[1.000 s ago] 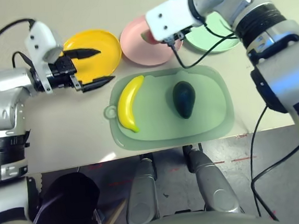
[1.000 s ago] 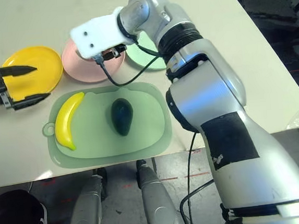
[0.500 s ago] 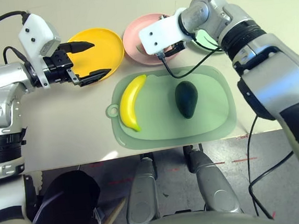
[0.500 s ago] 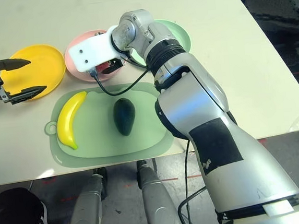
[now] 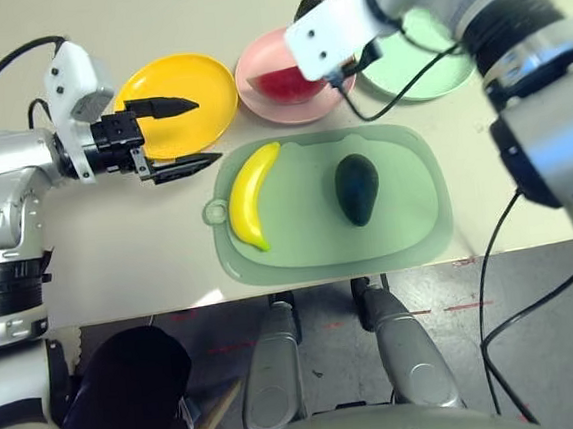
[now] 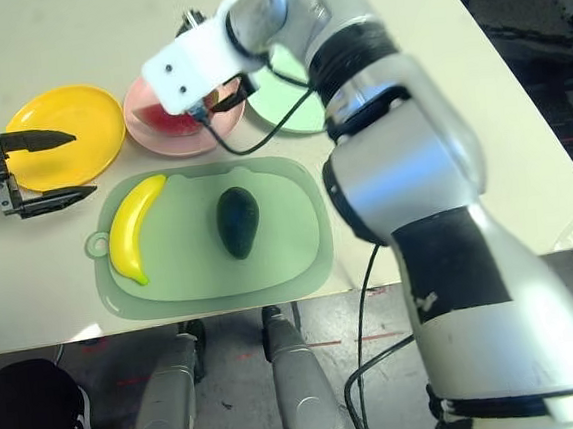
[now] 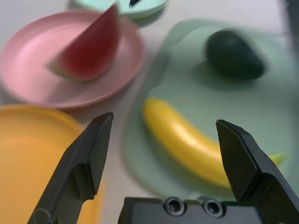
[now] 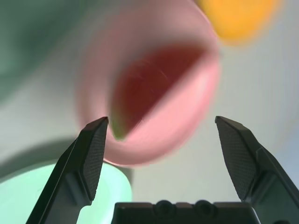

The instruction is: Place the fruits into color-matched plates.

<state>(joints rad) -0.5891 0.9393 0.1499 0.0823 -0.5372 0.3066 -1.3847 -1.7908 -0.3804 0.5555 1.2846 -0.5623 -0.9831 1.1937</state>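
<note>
While the curved yellow toy banana (image 5: 251, 197) lies along the left edge of the pale green rounded-rectangle mat (image 5: 310, 258), beside its ring tab, the dark green toy avocado (image 5: 357, 189) sits right of the mat's centre. The red watermelon wedge with green rind (image 7: 91, 51) rests in the round matte pink plate (image 5: 263, 56). The left gripper (image 5: 187, 135), wide open and empty, hangs over the round matte yellow plate (image 5: 217, 80). The right gripper (image 8: 161, 119) is spread wide, holding nothing, above the table's far side, near the pink plate and the round mint green plate (image 5: 445, 75).
</note>
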